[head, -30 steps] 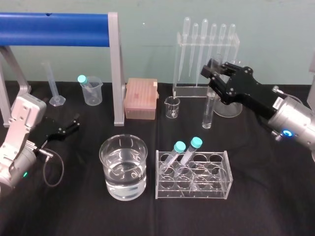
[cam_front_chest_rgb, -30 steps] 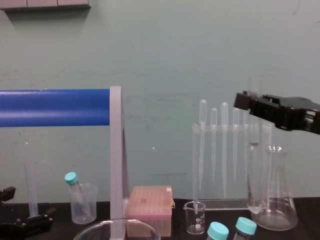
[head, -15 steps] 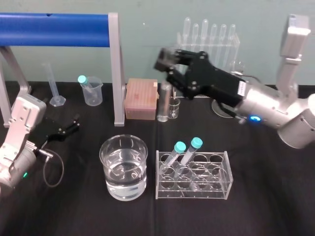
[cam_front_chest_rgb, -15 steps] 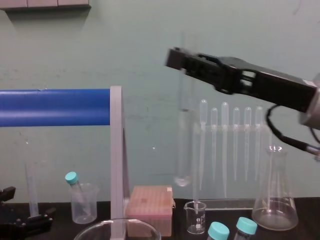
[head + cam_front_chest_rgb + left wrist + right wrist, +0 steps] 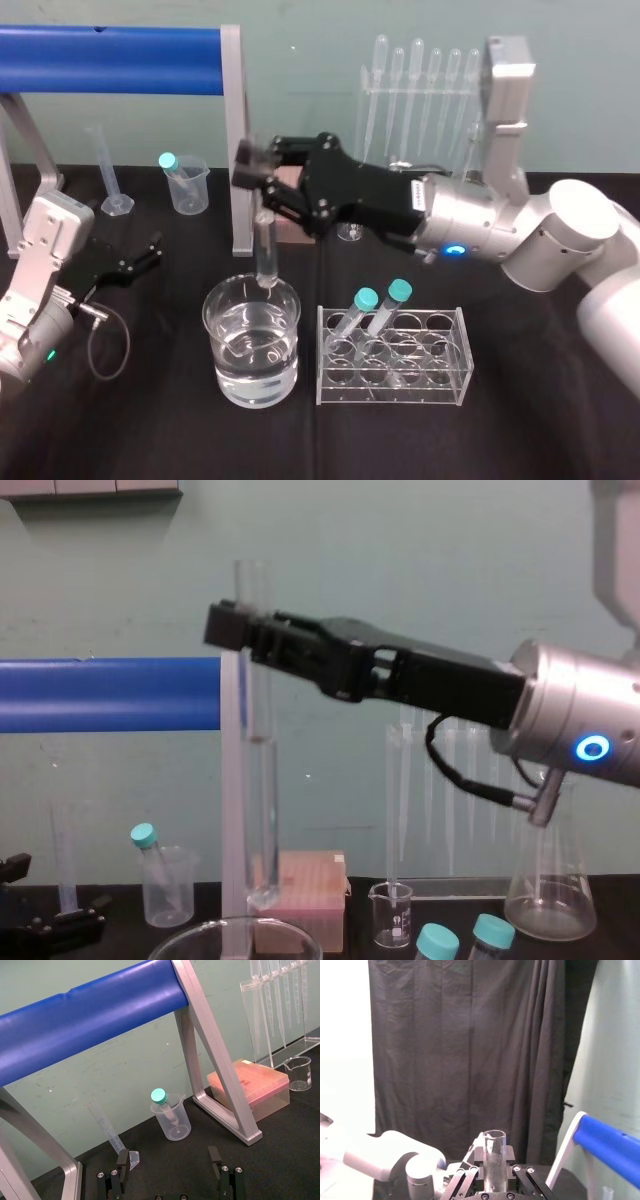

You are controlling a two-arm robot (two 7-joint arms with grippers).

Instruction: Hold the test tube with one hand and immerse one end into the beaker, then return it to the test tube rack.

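My right gripper [image 5: 256,176], a long black one on a silver wrist with a blue ring, is shut on the test tube [image 5: 266,252]. The clear tube [image 5: 257,740] hangs upright, its open rim [image 5: 494,1136] above the fingers. Its lower end sits just above the far side of the wide beaker [image 5: 215,300], which is half full of water. In the chest view the beaker's rim [image 5: 190,938] lies a little below the tube's tip. The clear test tube rack [image 5: 392,392] stands right of the beaker. My left gripper [image 5: 143,254] rests open at the far left of the table.
Two teal-capped tubes [image 5: 365,300] lean in the rack. A blue bar on a grey frame [image 5: 110,47] stands behind the beaker. Behind it are a pink box [image 5: 300,880], a small glass beaker [image 5: 390,915], a conical flask [image 5: 548,880], a pipette stand [image 5: 420,80], a plastic beaker [image 5: 187,185] and a graduated cylinder [image 5: 108,170].
My right gripper has carried the test tube leftward from beside the pipette stand to over the beaker. The left arm has not moved.
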